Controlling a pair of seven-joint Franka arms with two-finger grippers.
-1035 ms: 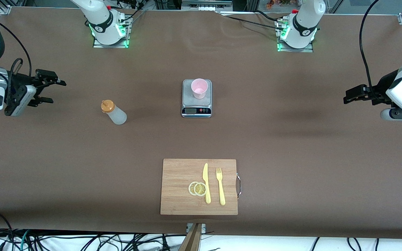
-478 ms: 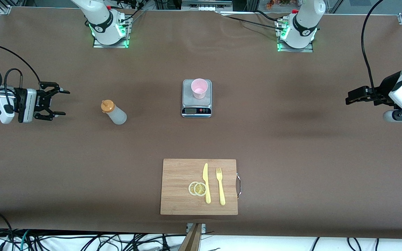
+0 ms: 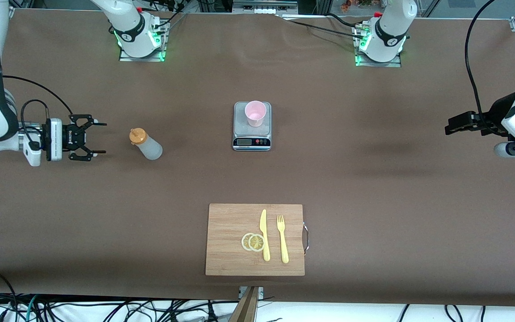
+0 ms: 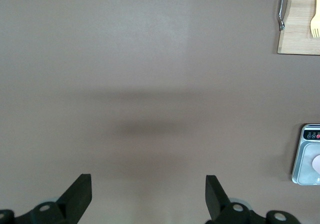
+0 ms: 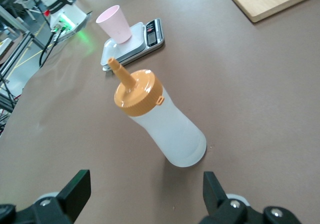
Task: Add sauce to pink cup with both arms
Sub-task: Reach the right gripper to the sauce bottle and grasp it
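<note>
Right wrist view gives detail that the front view lacks: the sauce bottle [image 5: 161,118] stands upright on the worktop [image 5: 260,84], orange nozzle cap on top, directly ahead of the right claw [image 5: 142,194]. In the same view the pink cup [image 5: 114,24] sits on the scale [image 5: 145,41], a little way off from the bottle.

Left wrist view shows mostly bare worktop, plus an edge of the scale [image 4: 307,154] and a corner of the cutting board [image 4: 300,19].

Front view: right arm reaches in low from its end of the worktop, claw tilted steeply downward. Right claw [image 3: 99,138] has its fingers apart, holds nothing, and sits near the sauce bottle [image 3: 145,144] without touching it. Left arm waits at its own end, left claw [image 3: 452,125] over bare worktop; its fingers are apart in the wrist view, nothing between them.

Pink cup [image 3: 255,113] upright on the scale [image 3: 251,126], mid-worktop between the two arm bases. Sauce bottle lies toward the right arm's end from the scale. Cutting board [image 3: 230,241] nearer the camera carries a knife [image 3: 264,235], a fork [image 3: 282,239] and lemon slices [image 3: 253,242].
</note>
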